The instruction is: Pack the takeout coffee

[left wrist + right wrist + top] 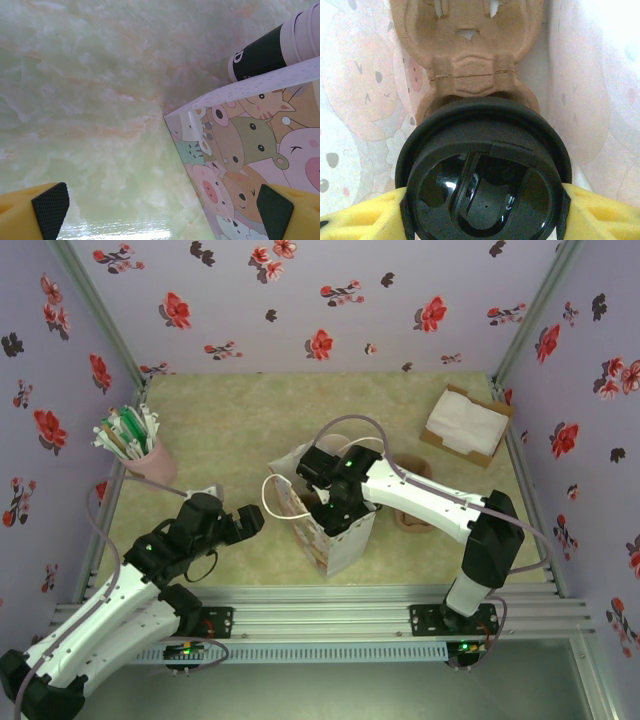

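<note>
Fingers [360,220] of the right hand [482,212] pinch the takeout coffee [482,165] by its black lid inside the cartoon bag [345,540], pulp carrier [470,65] at its twelve o'clock. The left hand [160,207] hangs spread at the bag's nine o'clock.

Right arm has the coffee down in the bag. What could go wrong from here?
The takeout coffee hides the near pocket of the pulp carrier; if misaligned, release from the right gripper could tip it. The open left gripper isn't holding the cartoon-animal bag, so it may shift.
</note>
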Motion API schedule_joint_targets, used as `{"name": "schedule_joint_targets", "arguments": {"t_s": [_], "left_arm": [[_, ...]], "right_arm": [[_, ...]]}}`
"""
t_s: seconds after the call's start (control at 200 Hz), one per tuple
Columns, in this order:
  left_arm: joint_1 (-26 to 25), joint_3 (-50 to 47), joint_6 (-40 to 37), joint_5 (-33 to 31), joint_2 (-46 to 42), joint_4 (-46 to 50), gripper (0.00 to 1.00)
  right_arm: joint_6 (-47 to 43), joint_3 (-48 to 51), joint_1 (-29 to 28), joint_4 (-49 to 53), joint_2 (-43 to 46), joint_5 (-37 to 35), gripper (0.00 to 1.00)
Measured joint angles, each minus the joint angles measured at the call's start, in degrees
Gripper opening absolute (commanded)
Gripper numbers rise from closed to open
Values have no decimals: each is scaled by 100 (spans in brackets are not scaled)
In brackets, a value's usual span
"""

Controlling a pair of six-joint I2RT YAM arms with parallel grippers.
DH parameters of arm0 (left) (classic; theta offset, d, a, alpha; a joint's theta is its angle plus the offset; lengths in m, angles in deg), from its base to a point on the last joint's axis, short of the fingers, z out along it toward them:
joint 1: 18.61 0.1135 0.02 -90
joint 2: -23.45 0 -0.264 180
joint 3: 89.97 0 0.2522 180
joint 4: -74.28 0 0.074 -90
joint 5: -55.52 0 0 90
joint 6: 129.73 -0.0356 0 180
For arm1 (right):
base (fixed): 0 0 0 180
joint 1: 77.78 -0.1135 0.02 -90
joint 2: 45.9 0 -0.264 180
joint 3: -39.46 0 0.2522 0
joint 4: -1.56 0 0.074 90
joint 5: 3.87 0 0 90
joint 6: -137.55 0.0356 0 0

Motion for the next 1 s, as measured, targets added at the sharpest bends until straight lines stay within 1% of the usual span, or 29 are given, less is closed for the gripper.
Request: {"name": "schedule_joint_targets", "arguments": {"t_s": [1.0], "left_arm": [[0,0,0,0,9,-42,99]], "right_arm": [[-35,79,9,-63,55,13,65]]}}
